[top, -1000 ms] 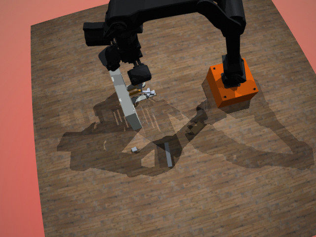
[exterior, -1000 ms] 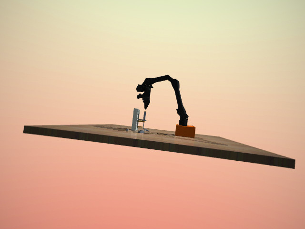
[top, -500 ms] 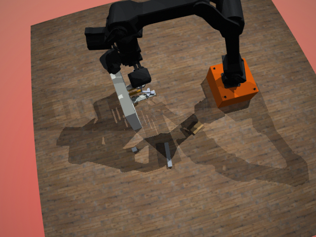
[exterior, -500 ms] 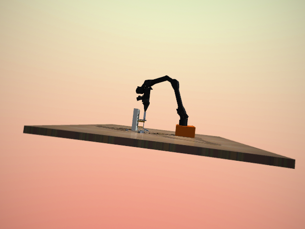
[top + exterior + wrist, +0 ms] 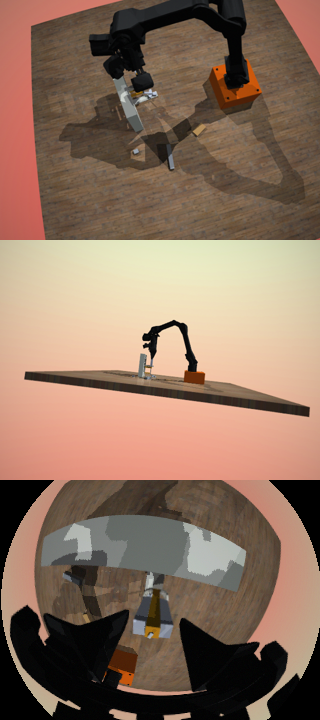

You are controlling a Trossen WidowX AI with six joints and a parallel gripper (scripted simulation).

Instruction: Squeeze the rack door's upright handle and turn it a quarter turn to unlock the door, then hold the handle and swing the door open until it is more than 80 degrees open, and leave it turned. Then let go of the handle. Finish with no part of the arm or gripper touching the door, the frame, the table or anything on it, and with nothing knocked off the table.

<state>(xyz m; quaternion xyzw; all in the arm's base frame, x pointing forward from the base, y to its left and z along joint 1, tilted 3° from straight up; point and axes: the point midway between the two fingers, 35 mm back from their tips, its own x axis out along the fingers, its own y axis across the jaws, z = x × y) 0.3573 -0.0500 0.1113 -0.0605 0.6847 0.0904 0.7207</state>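
The rack's grey frame (image 5: 126, 103) (image 5: 141, 365) (image 5: 155, 542) stands upright on the table. The door cannot be told apart from it. The pale blue upright handle (image 5: 151, 361) (image 5: 165, 615) stands out from its front, with an orange bar over its top in the wrist view; pale blue parts also show in the top view (image 5: 149, 93). My gripper (image 5: 152, 358) (image 5: 155, 618) points down and is open, at the handle's top. In the wrist view the handle lies between the spread fingers, with a gap on each side. In the top view the fingertips are hidden.
A grey bar (image 5: 170, 157), a small grey block (image 5: 135, 151) and a tan block (image 5: 199, 130) lie on the table (image 5: 103, 201) (image 5: 103, 384). A pale foot or panel (image 5: 144, 98) reaches out from the frame. The orange arm base (image 5: 239, 96) (image 5: 194, 377) (image 5: 124, 665) stands opposite the rack.
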